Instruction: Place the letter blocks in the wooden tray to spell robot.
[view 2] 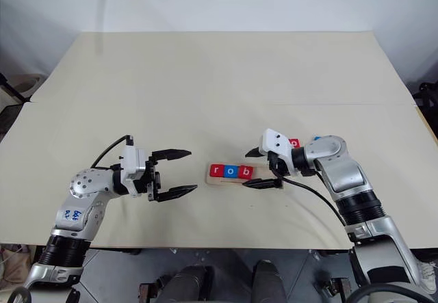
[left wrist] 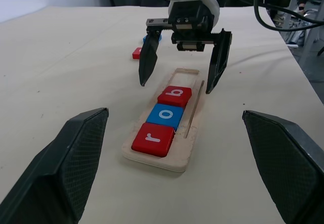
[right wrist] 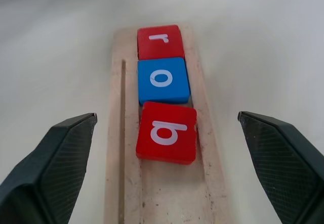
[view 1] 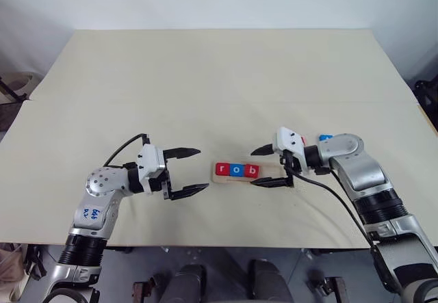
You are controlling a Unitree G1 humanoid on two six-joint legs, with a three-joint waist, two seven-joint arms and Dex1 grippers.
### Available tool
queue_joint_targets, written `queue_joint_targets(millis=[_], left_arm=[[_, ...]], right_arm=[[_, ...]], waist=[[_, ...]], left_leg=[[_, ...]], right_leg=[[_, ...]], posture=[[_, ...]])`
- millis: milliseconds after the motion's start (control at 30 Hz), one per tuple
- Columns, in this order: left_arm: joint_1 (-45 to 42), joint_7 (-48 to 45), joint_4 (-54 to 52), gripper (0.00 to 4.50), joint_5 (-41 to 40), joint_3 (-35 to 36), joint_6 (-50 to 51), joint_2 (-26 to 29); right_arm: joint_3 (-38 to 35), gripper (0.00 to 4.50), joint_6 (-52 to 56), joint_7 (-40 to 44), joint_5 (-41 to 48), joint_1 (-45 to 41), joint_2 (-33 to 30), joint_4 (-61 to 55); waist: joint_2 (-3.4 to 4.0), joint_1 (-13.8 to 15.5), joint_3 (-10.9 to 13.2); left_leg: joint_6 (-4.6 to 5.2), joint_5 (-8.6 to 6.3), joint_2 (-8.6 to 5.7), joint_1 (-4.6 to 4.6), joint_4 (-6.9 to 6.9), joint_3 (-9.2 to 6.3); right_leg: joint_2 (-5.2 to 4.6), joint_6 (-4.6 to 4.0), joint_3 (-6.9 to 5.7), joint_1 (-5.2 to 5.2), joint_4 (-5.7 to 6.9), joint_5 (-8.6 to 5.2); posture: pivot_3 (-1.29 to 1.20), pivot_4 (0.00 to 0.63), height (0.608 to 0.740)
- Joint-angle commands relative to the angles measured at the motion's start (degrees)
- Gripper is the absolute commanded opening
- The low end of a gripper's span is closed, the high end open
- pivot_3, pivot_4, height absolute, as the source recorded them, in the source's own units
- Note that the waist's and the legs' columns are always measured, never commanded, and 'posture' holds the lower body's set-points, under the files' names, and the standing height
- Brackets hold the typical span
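Straddling the wooden tray [left wrist: 188, 133], right pincer [left wrist: 182, 59] spread wide

Wooden tray [left wrist: 178, 158] on the table [left wrist: 61, 62], holding red r [left wrist: 153, 139], blue o [left wrist: 165, 115], red b [left wrist: 175, 96] in a row. Right gripper [left wrist: 180, 67] spread wide over the tray's empty end. Beyond, red block [left wrist: 136, 53] beside a blue one [left wrist: 147, 38].

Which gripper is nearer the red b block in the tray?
Right. The right gripper hangs open just beyond the b block, at the tray's empty end. The left gripper hangs open off the tray's other end, past the r block.
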Motion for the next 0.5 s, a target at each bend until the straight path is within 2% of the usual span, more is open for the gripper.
queue_joint_targets(millis=[33, 167, 200, 300, 500], left_arm=[[-0.21, 0.27, -1.96, 4.50, -0.60, 0.66, -0.15, 0.21], [-0.36, 0.19, -1.78, 4.50, -0.55, 0.49, -0.13, 0.08], [-0.43, 0.14, -1.73, 4.50, -0.56, 0.43, -0.10, 0.06], [-0.65, -0.02, -1.47, 4.50, -0.54, 0.30, -0.02, 0.02], [-0.90, -0.07, -1.51, 4.50, -0.58, 0.12, 0.23, 0.02]], right_arm=[[-5.20, 4.48, 0.59, 0.81, 4.24, 1.38, -2.66, -4.44], [-6.60, 4.48, 3.53, 1.06, 6.11, 4.03, -4.90, -6.92], [-6.33, 4.31, 4.68, 2.00, 6.65, 5.13, -5.81, -8.06], [-5.51, 3.54, 6.68, 1.22, 6.79, 7.04, -6.05, -10.42], [-2.93, 1.40, 6.84, -1.84, 4.67, 7.68, -4.33, -10.90]], waist=[[0.00, 0.03, 0.00], [0.00, 0.10, 0.00], [0.00, 0.10, 0.00], [0.00, 0.10, 0.00], [0.00, -0.03, 0.00]], left_leg=[[0.00, 0.00, 0.00, 0.00, 0.00, 0.00], [0.00, 0.00, 0.00, 0.00, 0.02, 0.00], [0.00, 0.00, 0.00, 0.00, 0.02, 0.00], [0.00, 0.00, 0.01, 0.00, 0.00, 0.00], [0.00, 0.00, 0.04, 0.00, -0.02, 0.05]], right_leg=[[0.00, 0.00, 0.00, 0.00, 0.00, 0.00], [0.00, 0.00, 0.00, 0.02, 0.00, 0.00], [0.00, 0.00, 0.00, 0.02, 0.00, 0.00], [0.00, 0.00, 0.00, 0.02, -0.01, 0.00], [0.03, -0.01, 0.03, -0.03, 0.01, -0.01]], posture=[[0.00, 0.150, 0.740], [0.00, 0.150, 0.740], [0.00, 0.150, 0.740], [0.00, 0.150, 0.740], [0.00, 0.150, 0.740]])
